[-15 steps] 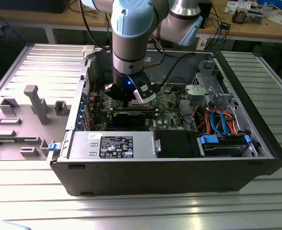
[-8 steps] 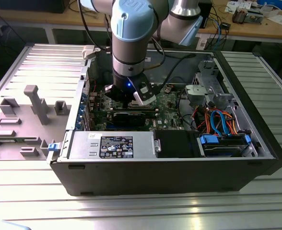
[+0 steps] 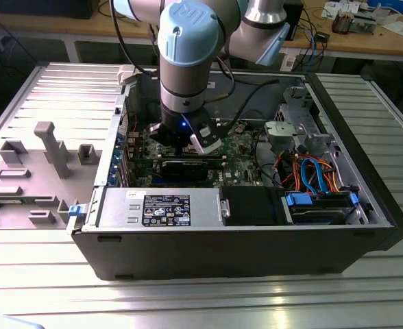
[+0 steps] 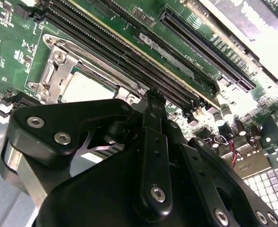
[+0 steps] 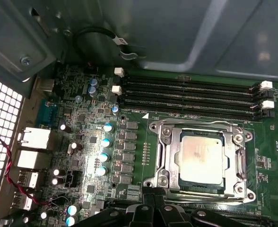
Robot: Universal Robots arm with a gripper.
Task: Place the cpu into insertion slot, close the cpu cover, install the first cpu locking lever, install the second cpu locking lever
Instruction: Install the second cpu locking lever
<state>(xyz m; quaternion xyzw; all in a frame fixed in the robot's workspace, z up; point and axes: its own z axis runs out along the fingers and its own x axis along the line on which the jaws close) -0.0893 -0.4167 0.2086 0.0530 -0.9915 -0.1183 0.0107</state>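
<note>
While the gripper (image 5: 153, 208) hangs low over the motherboard (image 5: 82, 142), the cpu (image 5: 201, 158) lies flat in the insertion slot (image 5: 165, 163), at about one o'clock from the fingertips in the first wrist view. The cpu cover (image 5: 233, 163) frames it, closed down. Square, it has no long axis. Whether the jaws are parted cannot be told.

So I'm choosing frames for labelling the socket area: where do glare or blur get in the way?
In the first wrist view the cpu is sharp, with a soft warm sheen on its lid, and the cpu cover is readable. In the second wrist view glare washes out the cpu, and the gripper looms dark in front. In the exterior view the arm blocks the socket area.
</note>
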